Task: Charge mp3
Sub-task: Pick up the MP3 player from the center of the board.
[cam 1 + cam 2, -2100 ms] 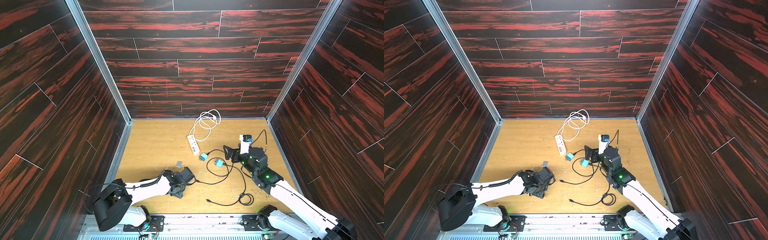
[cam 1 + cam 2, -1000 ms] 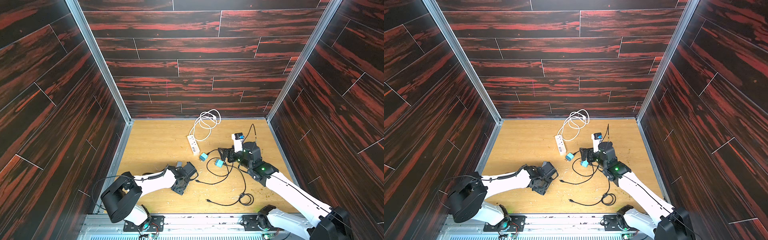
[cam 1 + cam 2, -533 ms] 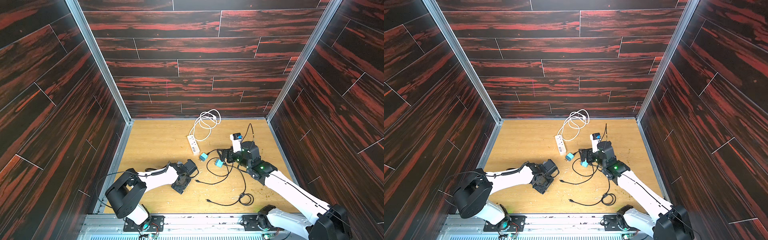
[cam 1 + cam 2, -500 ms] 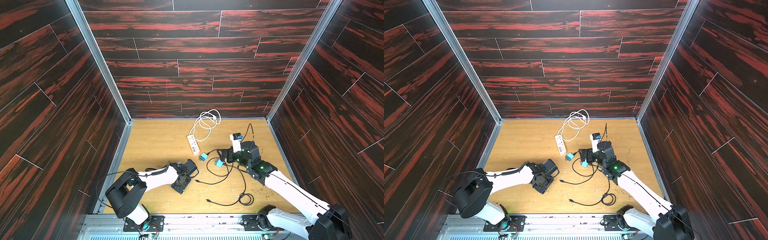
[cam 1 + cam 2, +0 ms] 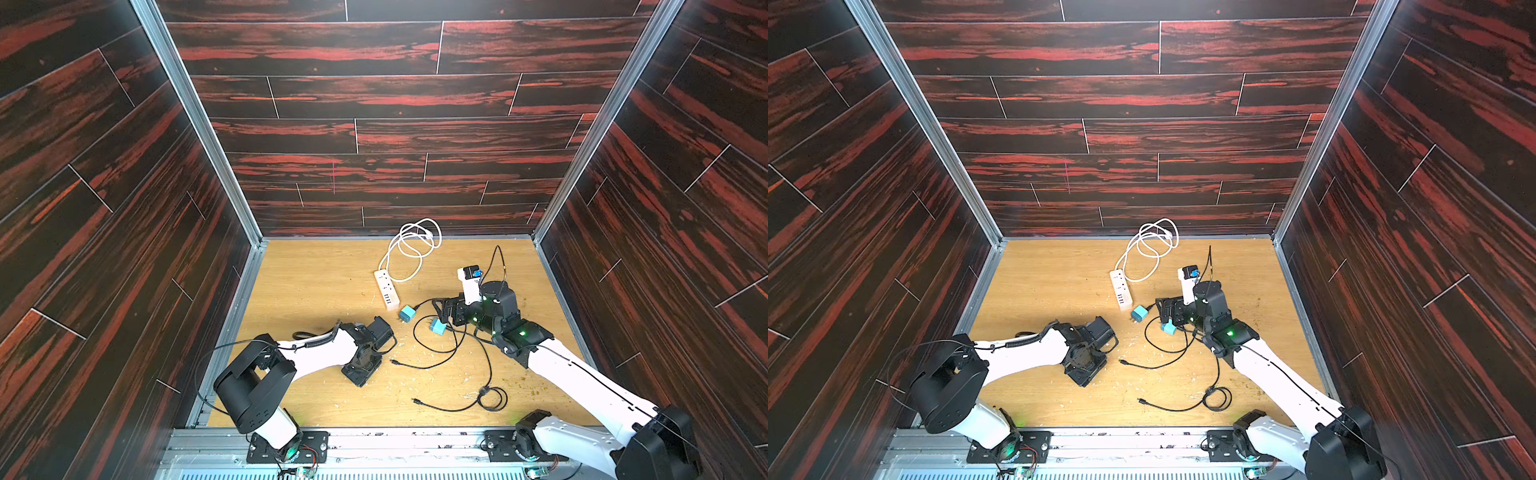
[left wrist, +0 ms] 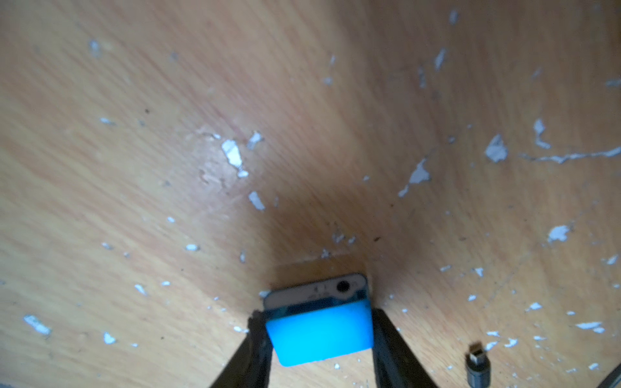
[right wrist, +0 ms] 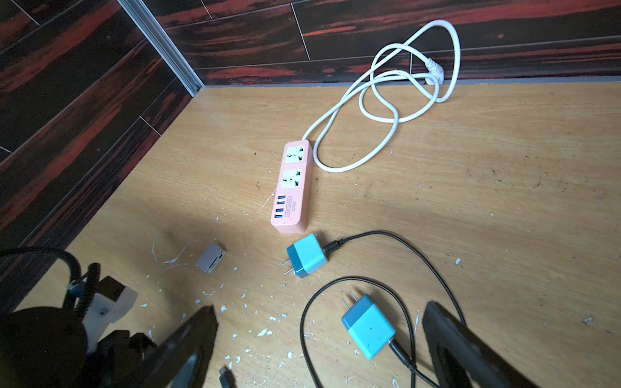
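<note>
The mp3 [image 6: 319,332], a small blue-clipped player with a silver end and a headphone hole, sits low over the wooden table between my left gripper [image 6: 317,322] fingers, which press on both its sides. Both top views hide it under my left gripper [image 5: 360,376] [image 5: 1084,376]. A black cable's small plug [image 6: 477,364] [image 5: 394,362] lies close beside it. My right gripper [image 7: 319,339] [image 5: 441,311] is open over a teal charger [image 7: 368,331] [image 5: 437,327] with a black cable in it, touching nothing.
A second teal charger [image 7: 307,255] [image 5: 407,312] lies next to the power strip [image 7: 293,188] [image 5: 387,289], whose white cord is coiled at the back wall. A small grey box [image 7: 211,257] lies near the left arm. Loose black cable loops [image 5: 490,397] spread at the front right.
My left gripper's jaws have narrowed onto the mp3 while staying in about the same spot. My right gripper has edged slightly toward the chargers and stays open.
</note>
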Action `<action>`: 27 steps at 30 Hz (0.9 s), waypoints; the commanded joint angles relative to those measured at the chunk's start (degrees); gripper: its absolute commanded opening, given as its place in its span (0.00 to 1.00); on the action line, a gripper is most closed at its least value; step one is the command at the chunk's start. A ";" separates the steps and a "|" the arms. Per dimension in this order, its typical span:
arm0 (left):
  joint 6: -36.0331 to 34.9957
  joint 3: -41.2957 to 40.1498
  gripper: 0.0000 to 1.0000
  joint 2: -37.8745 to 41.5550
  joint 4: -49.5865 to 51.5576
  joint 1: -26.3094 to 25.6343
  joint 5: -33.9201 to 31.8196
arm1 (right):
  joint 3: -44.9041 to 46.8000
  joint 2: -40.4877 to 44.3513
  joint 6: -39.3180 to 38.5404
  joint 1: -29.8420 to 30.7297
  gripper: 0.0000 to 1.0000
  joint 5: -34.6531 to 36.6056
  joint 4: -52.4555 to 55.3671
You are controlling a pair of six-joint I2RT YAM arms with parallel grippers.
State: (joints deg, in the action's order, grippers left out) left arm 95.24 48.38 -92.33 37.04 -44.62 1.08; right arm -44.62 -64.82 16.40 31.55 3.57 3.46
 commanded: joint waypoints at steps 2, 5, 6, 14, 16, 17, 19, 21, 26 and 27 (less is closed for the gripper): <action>-2.93 -5.92 0.41 -6.45 2.17 1.98 -6.62 | -1.23 -1.28 -0.48 0.35 0.98 -0.82 0.70; -3.69 -6.12 0.39 -6.63 1.81 2.15 -6.75 | -1.26 -1.54 -0.28 0.35 0.98 -1.11 0.99; -4.03 -6.11 0.36 -6.63 1.52 2.10 -6.79 | -1.34 -1.63 -0.16 0.40 0.98 -1.38 1.10; -5.24 -6.50 0.00 -4.68 -0.18 2.43 -8.29 | -0.63 -1.90 -0.13 4.17 0.98 -0.39 3.48; -5.28 -6.54 0.00 -4.23 -0.97 2.52 -8.04 | 0.11 -1.34 -0.09 6.38 0.98 0.47 4.50; -5.31 -6.55 0.00 -3.96 -1.23 2.52 -8.03 | 0.48 -0.99 0.01 7.80 0.97 1.00 5.32; -5.49 -6.85 0.00 -3.53 -2.47 2.54 -7.94 | 1.35 -0.11 0.12 10.58 0.96 2.36 7.13; -6.44 -7.01 0.00 -3.38 -3.59 2.60 -7.16 | 2.73 1.17 0.16 14.09 0.96 4.35 8.83; -8.42 -2.75 0.00 -5.36 2.14 2.78 -7.31 | 9.13 7.54 3.67 19.79 0.90 2.12 11.36; -9.18 -0.54 0.00 -6.53 5.62 2.87 -7.91 | 10.45 9.18 4.42 20.57 0.87 0.77 11.75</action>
State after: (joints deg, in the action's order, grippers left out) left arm 88.95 48.82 -92.09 36.86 -43.66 1.41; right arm -36.56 -59.29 18.22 50.87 6.00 12.10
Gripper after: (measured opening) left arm 0.436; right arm 0.877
